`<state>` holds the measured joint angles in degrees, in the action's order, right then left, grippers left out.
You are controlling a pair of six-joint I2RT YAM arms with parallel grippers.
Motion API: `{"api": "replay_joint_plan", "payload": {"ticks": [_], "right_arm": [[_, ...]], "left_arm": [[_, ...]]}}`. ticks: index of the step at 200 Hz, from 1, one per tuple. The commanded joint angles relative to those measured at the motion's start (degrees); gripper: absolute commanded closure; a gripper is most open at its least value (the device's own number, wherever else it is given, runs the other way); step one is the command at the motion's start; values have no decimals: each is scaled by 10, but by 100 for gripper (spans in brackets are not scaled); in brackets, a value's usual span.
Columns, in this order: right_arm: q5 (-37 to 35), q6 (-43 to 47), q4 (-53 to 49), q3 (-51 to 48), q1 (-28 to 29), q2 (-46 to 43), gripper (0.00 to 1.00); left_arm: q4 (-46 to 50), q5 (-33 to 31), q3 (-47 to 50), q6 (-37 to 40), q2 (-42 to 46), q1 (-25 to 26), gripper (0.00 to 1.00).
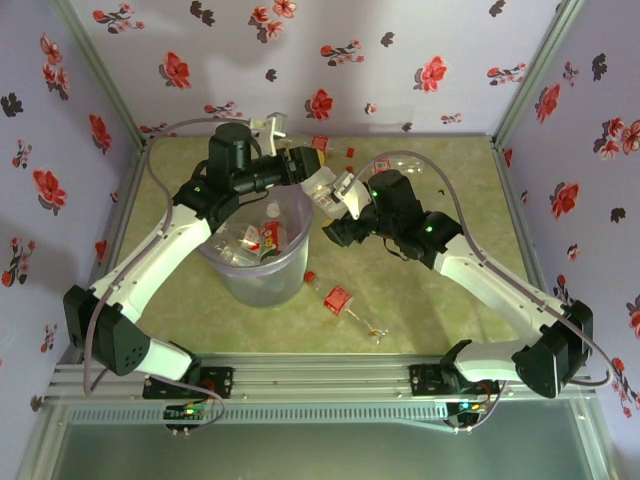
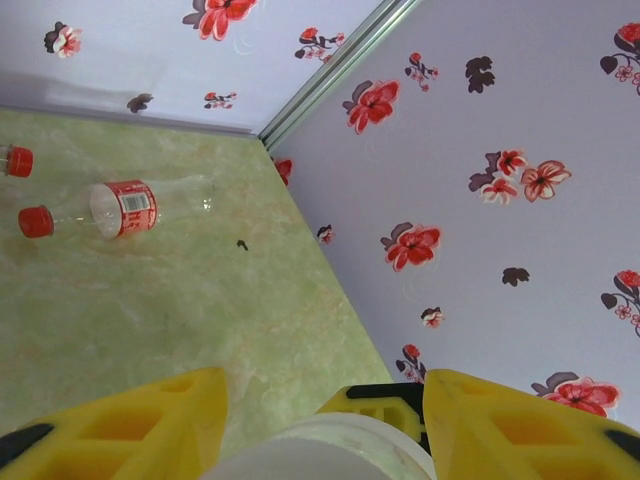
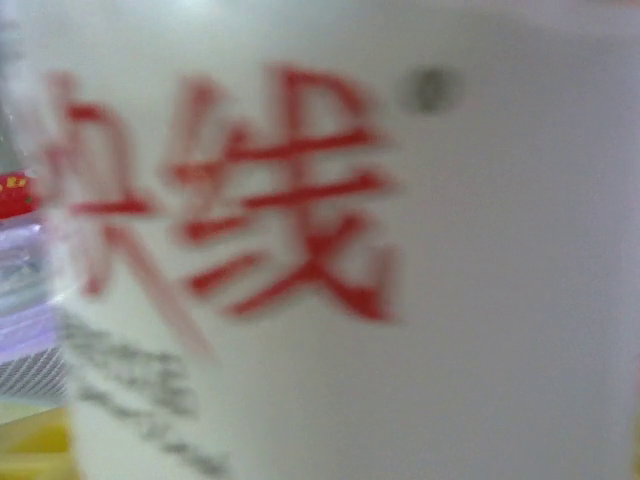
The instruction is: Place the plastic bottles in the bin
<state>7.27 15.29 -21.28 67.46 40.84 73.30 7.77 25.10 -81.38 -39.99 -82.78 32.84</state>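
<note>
A white bottle (image 1: pixel 331 186) with red characters hangs over the far right rim of the bin (image 1: pixel 262 285), between both grippers. My left gripper (image 1: pixel 316 178) comes over the bin, and its yellow fingers (image 2: pixel 190 420) press on either side of the bottle's top (image 2: pixel 320 452). My right gripper (image 1: pixel 346 197) meets the bottle from the right. Blurred and very close in the right wrist view, the white bottle (image 3: pixel 400 300) hides those fingers. Several bottles (image 1: pixel 262 236) lie inside the bin. A clear red-labelled bottle (image 1: pixel 340 300) lies on the table in front of the right arm.
More bottles (image 1: pixel 322 143) lie near the back wall, one clear with a red label (image 2: pixel 125 208) and a red cap (image 2: pixel 18 160) beside it. Flowered walls close the table at the back and both sides. The bin's lavender wall (image 3: pixel 20 330) sits left of the white bottle.
</note>
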Motion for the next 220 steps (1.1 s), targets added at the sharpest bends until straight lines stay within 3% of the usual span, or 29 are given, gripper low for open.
{"api": "replay_joint_plan", "payload": {"ticks": [1, 22, 77, 109, 127, 140, 153, 179, 220], "right_arm": [[-18, 15, 10, 27, 2, -5, 10], [-48, 17, 24, 20, 2, -23, 1], [-121, -39, 108, -37, -50, -94, 1], [-195, -80, 82, -63, -109, -111, 1], [-218, -98, 65, -84, -130, -111, 1], [-215, -108, 65, -106, -135, -116, 1], [-208, -120, 64, -122, -136, -118, 1], [-172, -156, 70, -143, -136, -116, 1], [-44, -223, 94, -150, -126, -91, 9]], "left_arm": [[-39, 15, -27, -9, 2, 0, 62], [-45, 15, -35, -13, 4, -8, 64], [-41, 34, -75, -18, 27, -64, 68], [9, 35, -86, 8, 79, -117, 69], [66, 27, -77, 31, 120, -152, 78], [103, 16, -59, 47, 147, -171, 90], [119, 10, -33, 53, 169, -184, 96], [130, 0, 13, 55, 187, -192, 97], [164, -67, 42, 84, 209, -197, 100]]}}
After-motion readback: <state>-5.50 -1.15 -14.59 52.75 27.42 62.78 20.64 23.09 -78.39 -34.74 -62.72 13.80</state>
